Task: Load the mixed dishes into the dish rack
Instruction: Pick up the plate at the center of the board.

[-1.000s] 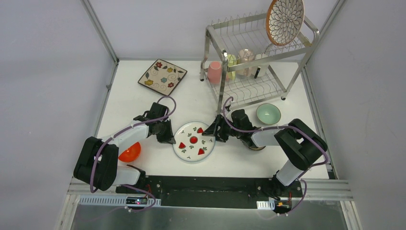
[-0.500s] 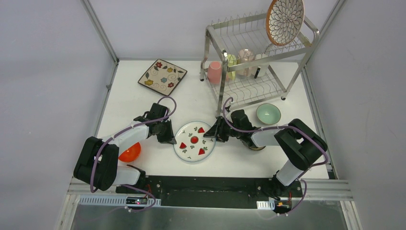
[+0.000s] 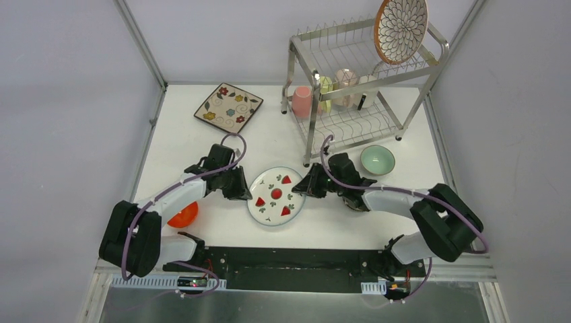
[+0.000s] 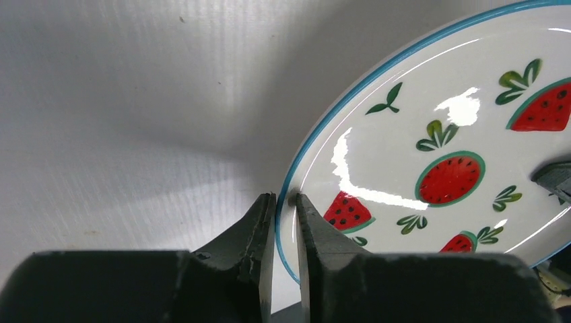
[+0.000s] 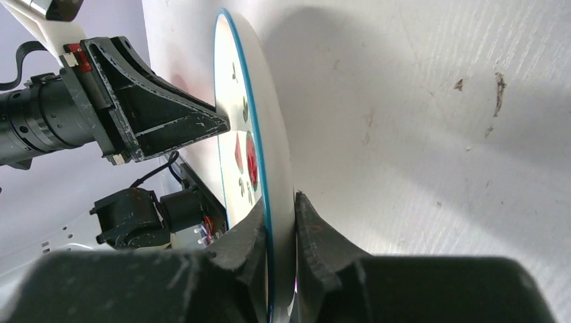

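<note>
White plate [image 3: 276, 196] — face up, rim clamped in right hand [image 3: 303, 189].

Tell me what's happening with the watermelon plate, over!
Right pincer shut on watermelon plate rim. Left pincer straddling opposite rim, grip unclear. Mint bowl sits before dish rack.

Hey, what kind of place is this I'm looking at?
Probably a robotics lab test cell, not a real kitchen. A white table is boxed in by metal framing and plain grey walls. A left arm and a right arm are bolted at its near edge, across from a dish rack.
</note>
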Available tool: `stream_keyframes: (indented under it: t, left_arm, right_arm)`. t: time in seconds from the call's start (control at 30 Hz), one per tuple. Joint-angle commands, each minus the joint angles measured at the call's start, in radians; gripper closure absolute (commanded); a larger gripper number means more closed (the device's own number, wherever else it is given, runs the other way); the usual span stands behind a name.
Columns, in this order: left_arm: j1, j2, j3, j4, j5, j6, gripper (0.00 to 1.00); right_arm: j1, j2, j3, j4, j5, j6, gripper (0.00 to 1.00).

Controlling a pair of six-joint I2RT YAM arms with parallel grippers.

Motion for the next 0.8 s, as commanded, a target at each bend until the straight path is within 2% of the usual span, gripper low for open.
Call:
stream_keyframes:
  t: [0.0,0.13,0.43,0.47,0.5,0.67,0.77]
  left_arm:
    - [-0.019,-0.090,0.043,0.070,0.127,-0.053,0.78]
    - [-0.020,-0.155,0.074,0.053,0.161,-0.076,0.61]
    - [-0.019,-0.287,0.164,-0.054,0.186,-0.031,0.35]
    - [-0.019,-0.294,0.174,-0.071,0.190,-0.021,0.25]
    - [-0.019,-0.299,0.182,-0.078,0.191,-0.013,0.21]
    - [-0.019,-0.313,0.208,-0.109,0.191,0.025,0.14]
    - [-0.019,-0.308,0.234,-0.129,0.193,0.078,0.13]
  right_arm:
    - [0.030,-0.163,0.063,0.026,0.021,-0.021,1.00]
    - [0.028,-0.269,0.061,-0.079,0.058,-0.047,1.00]
    - [0.029,-0.488,0.047,-0.262,0.119,-0.056,1.00]
    - [0.028,-0.526,0.046,-0.286,0.134,-0.053,1.00]
    - [0.028,-0.546,0.044,-0.308,0.150,-0.049,1.00]
    - [0.029,-0.696,0.037,-0.432,0.218,-0.037,1.00]
    - [0.026,-0.781,0.057,-0.544,0.272,-0.049,1.00]
